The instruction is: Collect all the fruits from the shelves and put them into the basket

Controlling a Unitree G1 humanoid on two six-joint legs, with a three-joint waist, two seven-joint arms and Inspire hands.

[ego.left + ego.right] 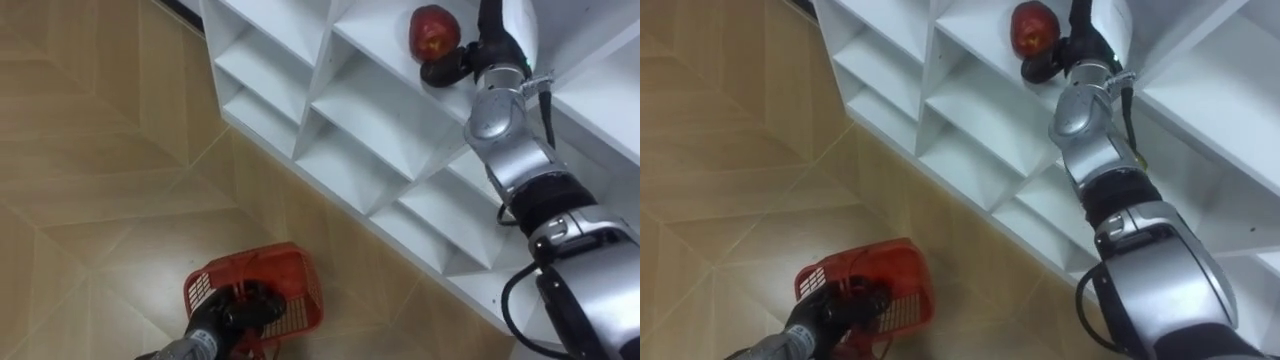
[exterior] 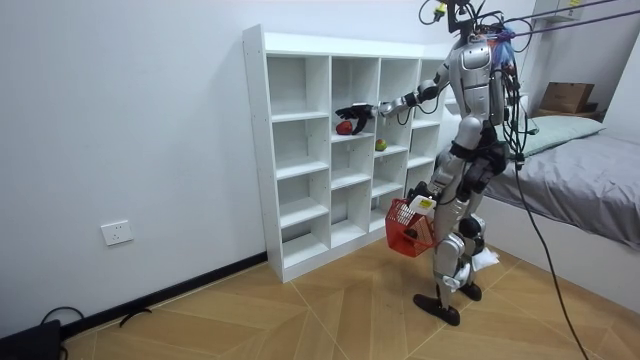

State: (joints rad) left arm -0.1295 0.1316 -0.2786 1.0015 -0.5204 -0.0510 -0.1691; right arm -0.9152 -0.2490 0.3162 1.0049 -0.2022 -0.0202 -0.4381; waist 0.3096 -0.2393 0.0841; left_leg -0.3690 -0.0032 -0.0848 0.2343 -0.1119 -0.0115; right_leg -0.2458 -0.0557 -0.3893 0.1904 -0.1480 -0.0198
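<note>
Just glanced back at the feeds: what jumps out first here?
The red apple on a shelf of the white closet, with the right hand open just beside it. Low down, the left hand grips a red basket above the wooden floor.

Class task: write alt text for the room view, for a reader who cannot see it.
A humanoid robot stands at a white closet of open compartments, its right hand reaching to a red apple on a shelf. Its left hand holds a red basket low by its legs; a bed is at the room view's right.
</note>
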